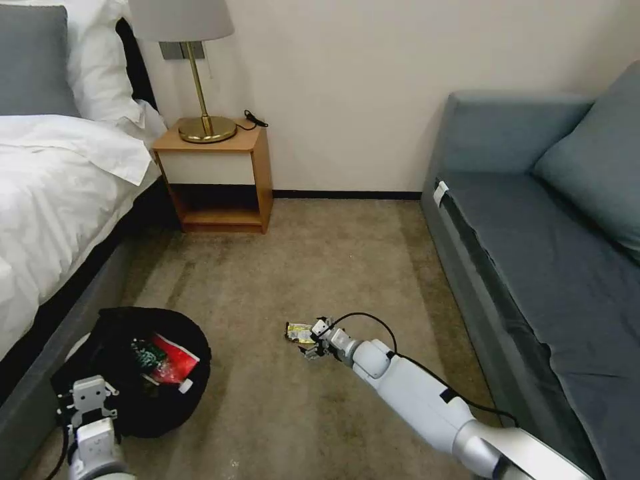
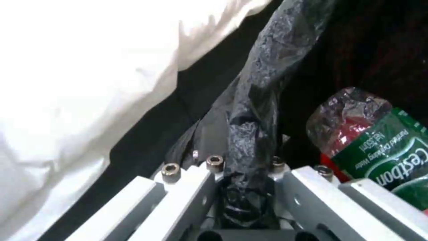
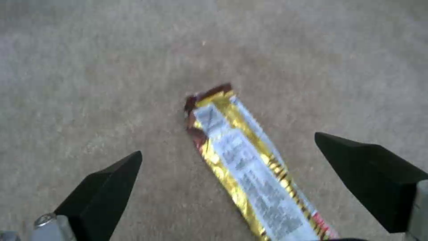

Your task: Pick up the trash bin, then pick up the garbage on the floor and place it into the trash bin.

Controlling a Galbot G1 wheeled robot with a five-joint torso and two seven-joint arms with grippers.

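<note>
A flat, glossy gold-and-white snack wrapper (image 3: pixel 243 160) lies on the short-pile beige carpet (image 1: pixel 320 260). The right gripper (image 3: pixel 227 174) hangs just above it, black wedge-shaped fingers (image 3: pixel 107 180) spread wide to either side, holding nothing. The left gripper (image 2: pixel 243 187) is clamped on the crinkled black bag rim of the trash bin (image 1: pixel 113 340), beside the bed (image 1: pixel 60 200); a green-labelled bottle (image 2: pixel 388 160) and red packet (image 1: pixel 175 360) lie inside. A grey sofa (image 1: pixel 547 267) stands opposite.

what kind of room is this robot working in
Most likely a hotel room or bedroom: a bed with white linen, a wooden nightstand bearing a brass lamp, and a grey-blue fabric sofa beside beige carpet.
</note>
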